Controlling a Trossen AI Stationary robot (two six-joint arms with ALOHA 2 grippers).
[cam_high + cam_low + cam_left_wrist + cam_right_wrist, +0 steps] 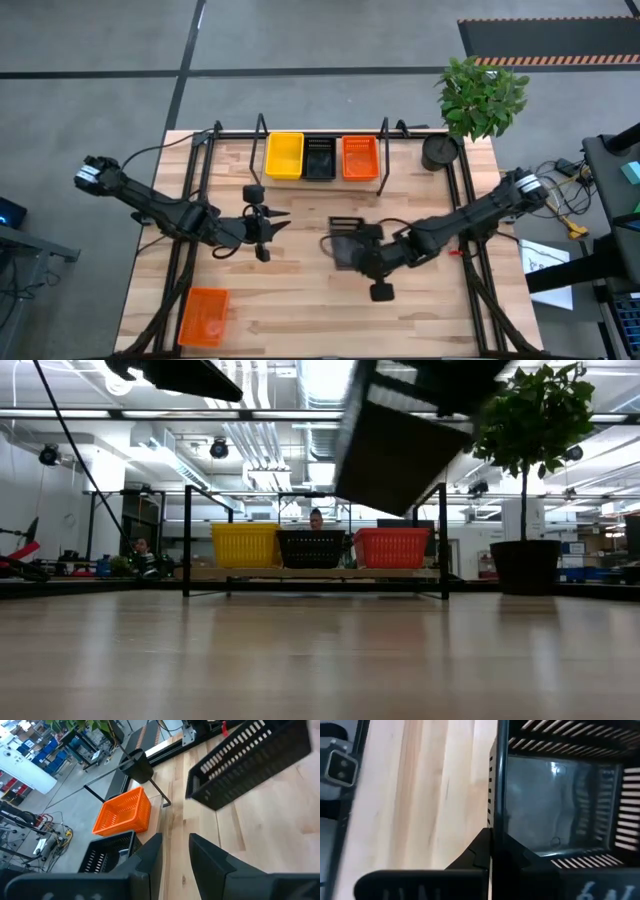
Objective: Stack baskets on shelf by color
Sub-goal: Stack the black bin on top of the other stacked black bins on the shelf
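A black perforated basket is held by my right gripper above the table's middle; the low view shows this basket lifted and tilted. On the shelf at the far edge stand a yellow basket, a black basket and an orange basket side by side. Another orange basket rests on the table's near left corner. My left gripper hovers open, left of the held basket, its fingers around nothing. My right gripper pinches the black basket's side wall at its rim, with one finger outside the wall; the inner finger is mostly hidden by the wall. The basket is lifted clear of the table and tilted.
A potted plant in a dark round pot stands at the table's far right corner, beside the shelf. Black frame rails run along the table's left and right sides. People show in the room behind the shelf.
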